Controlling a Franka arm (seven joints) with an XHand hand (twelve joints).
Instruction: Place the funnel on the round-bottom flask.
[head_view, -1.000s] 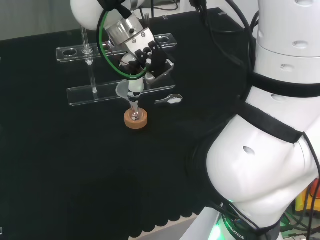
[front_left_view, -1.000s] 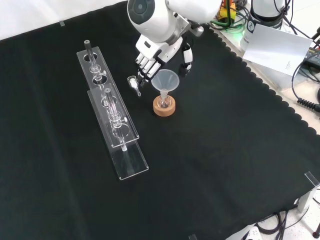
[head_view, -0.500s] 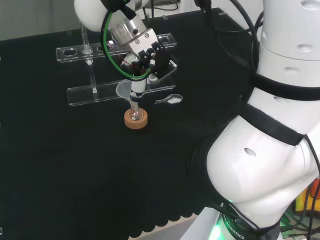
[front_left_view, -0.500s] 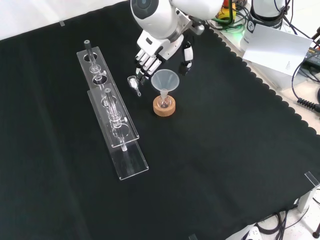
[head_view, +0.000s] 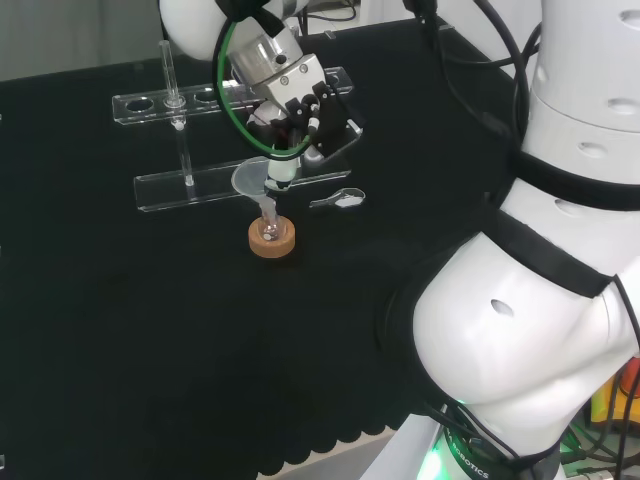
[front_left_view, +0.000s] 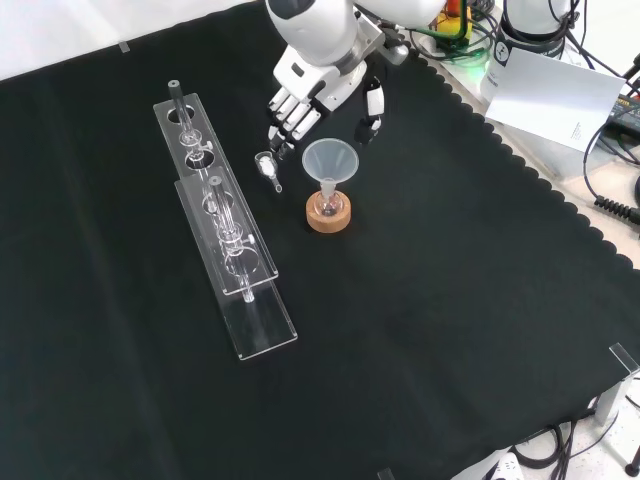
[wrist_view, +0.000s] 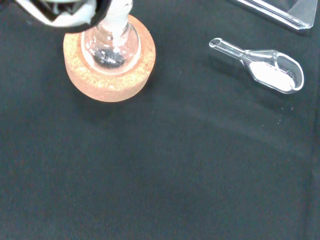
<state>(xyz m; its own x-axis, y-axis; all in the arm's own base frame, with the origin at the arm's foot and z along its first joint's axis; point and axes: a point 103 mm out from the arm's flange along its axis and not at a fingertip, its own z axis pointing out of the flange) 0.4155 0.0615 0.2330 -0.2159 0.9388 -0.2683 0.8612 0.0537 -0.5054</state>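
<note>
**Funnel seated in flask on cork ring; hand raised clear**

Surface: black cloth (front_left_view: 420, 330) over the whole bench, scalloped along its right edge in the front view, where pale benchtop shows beyond it.

Front view, left to right:

- Racks (front_left_view: 225, 235): two clear racks in a line, running from 11 o'clock to 5 o'clock. Upright glass tubes stand in them.
- Scoop (front_left_view: 268, 166): a small clear scoop flat on the cloth, just right of the racks. In the wrist view it holds a little white powder (wrist_view: 272, 76).
- Hand (front_left_view: 318, 92): at 12 o'clock of the funnel, above it and apart from it. Fingers (front_left_view: 290, 120) hang straight and relaxed over the scoop, and the thumb (front_left_view: 368, 112) is spread to the right. It holds nothing.
- Funnel (front_left_view: 329, 162): clear, upright, mouth up. Its stem goes down into the neck of the flask (front_left_view: 328, 205).
- Flask: small, round-bottomed, seated in a cork ring (front_left_view: 329, 215) at 4 o'clock of the scoop. The wrist view shows the bulb (wrist_view: 111, 46) resting in the ring's hollow.
- Room, at 1 to 2 o'clock beyond the cloth: a white sheet (front_left_view: 553, 95) propped among black cables and equipment.

Head view: the funnel (head_view: 256, 181) stands over the ring (head_view: 271, 238), with the hand (head_view: 300, 105) at 1 o'clock of it and the arm's white links to the right.
</note>
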